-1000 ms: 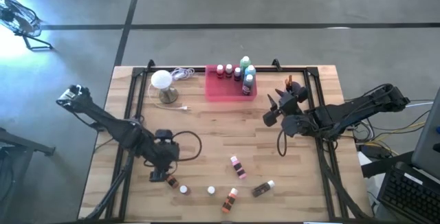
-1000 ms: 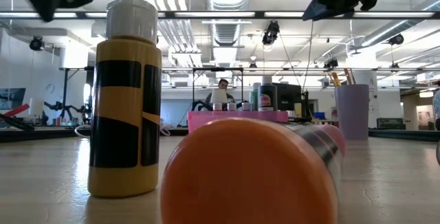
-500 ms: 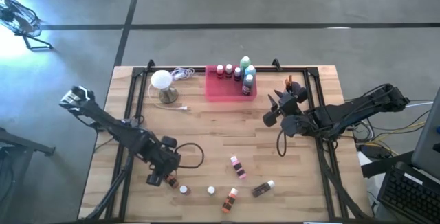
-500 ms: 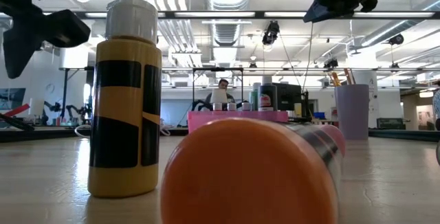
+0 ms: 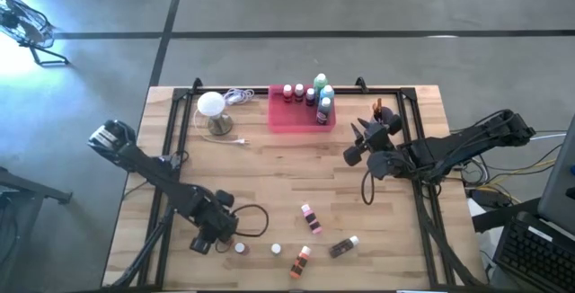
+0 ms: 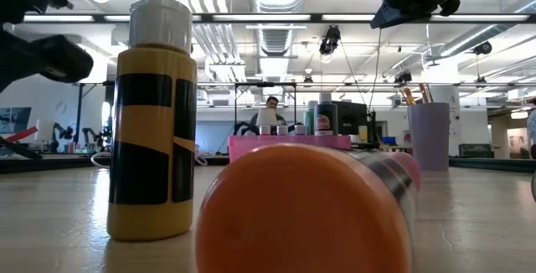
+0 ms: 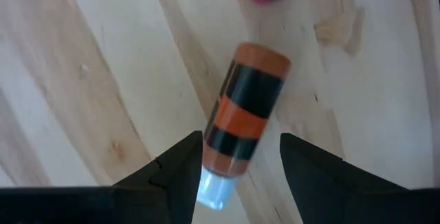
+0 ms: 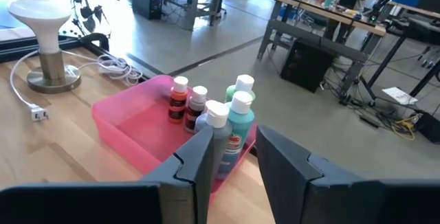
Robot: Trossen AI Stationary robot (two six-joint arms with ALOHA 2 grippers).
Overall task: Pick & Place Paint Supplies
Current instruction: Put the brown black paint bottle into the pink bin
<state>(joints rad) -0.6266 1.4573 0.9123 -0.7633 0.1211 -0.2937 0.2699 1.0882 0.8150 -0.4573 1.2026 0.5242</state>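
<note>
Left gripper (image 5: 208, 237) low over front-left part of table (image 5: 269, 172), well in front of pink tray (image 5: 296, 118); fingers (image 7: 180, 165) spread, straddling orange-and-black bottle (image 7: 245, 117) lying on wood, white cap between them, not clamped. Right gripper (image 5: 358, 140) raised just right of tray, jaws parted with nothing between. Inside tray: small bottles (image 5: 293, 93), taller teal bottles (image 8: 234, 124). More bottles (image 5: 311, 218) loose near front edge. Lamp (image 5: 212, 109) left of tray.
</note>
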